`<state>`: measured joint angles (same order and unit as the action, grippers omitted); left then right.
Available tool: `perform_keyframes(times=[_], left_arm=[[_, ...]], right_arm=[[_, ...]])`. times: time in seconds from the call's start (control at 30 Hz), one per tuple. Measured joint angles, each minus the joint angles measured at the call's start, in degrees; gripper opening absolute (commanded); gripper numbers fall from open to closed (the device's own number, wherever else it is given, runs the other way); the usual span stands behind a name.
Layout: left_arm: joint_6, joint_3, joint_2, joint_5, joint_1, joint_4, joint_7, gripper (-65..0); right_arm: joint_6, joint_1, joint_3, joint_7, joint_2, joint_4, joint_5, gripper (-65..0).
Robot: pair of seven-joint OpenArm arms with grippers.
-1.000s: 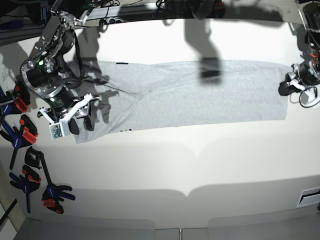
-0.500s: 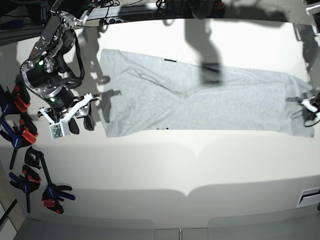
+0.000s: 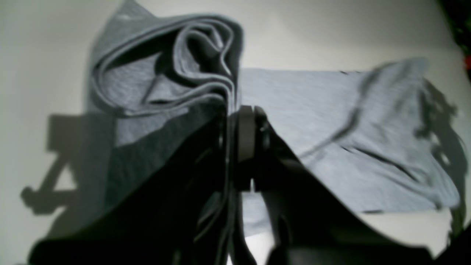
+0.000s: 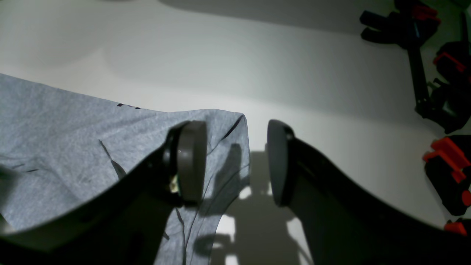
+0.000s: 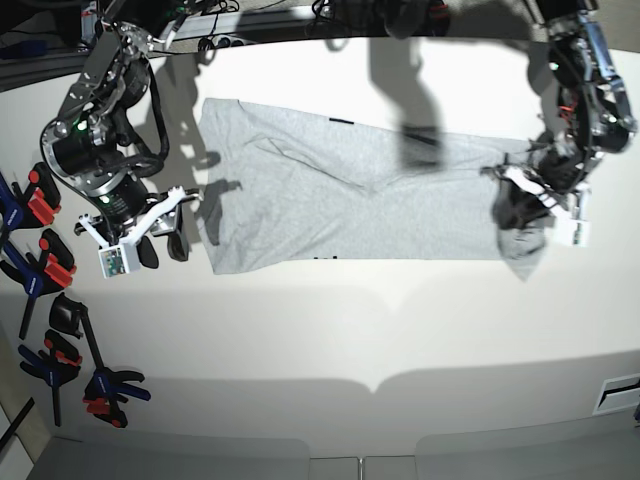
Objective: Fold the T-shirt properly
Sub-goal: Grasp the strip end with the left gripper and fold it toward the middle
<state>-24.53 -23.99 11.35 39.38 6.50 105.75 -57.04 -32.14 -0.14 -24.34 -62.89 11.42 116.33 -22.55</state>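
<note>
The light grey T-shirt (image 5: 340, 190) lies stretched out flat across the table, plain side up. Only slivers of black print peek out at its edges. My left gripper (image 5: 522, 218) is at the shirt's right end, shut on a bunched, layered fold of the fabric (image 3: 206, 73), which hangs lifted off the table. In the left wrist view that gripper (image 3: 233, 110) has cloth pinched between its pads. My right gripper (image 5: 163, 247) stands open just left of the shirt's near left corner. In the right wrist view one of its pads (image 4: 191, 162) hovers over that corner (image 4: 228, 125), and nothing is held.
Several black, red and blue spring clamps (image 5: 45, 270) lie along the left table edge, and also show in the right wrist view (image 4: 441, 92). Bare white table (image 5: 350, 330) runs in front of the shirt. Cables and dark gear line the back edge (image 5: 380, 15).
The left arm pulled the shirt to the right, then swung back in from the right edge with the shirt's end raised and bunched. The right gripper let the shirt slide away and stayed put.
</note>
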Motion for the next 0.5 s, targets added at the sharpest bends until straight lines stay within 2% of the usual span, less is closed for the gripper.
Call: perform_keyframes(times=[0.1, 0.27, 0.5], left_arm=[[-1.5, 0.6, -2.8, -0.6, 0.0, 0.0, 0.0, -65.0], [-1.5, 7.2, -1.9, -10.2, 0.0, 0.0, 3.1, -65.0], [-1.6, 13.9, -2.0, -10.9, 0.0, 0.0, 3.2, -65.0]], right_arm=[[0.0, 0.0, 0.0, 0.0, 0.0, 0.0, 0.0, -39.1], [0.0, 0.0, 0.0, 0.0, 0.0, 0.0, 0.0, -39.1], [0.0, 0.0, 0.0, 0.0, 0.0, 0.0, 0.0, -39.1]])
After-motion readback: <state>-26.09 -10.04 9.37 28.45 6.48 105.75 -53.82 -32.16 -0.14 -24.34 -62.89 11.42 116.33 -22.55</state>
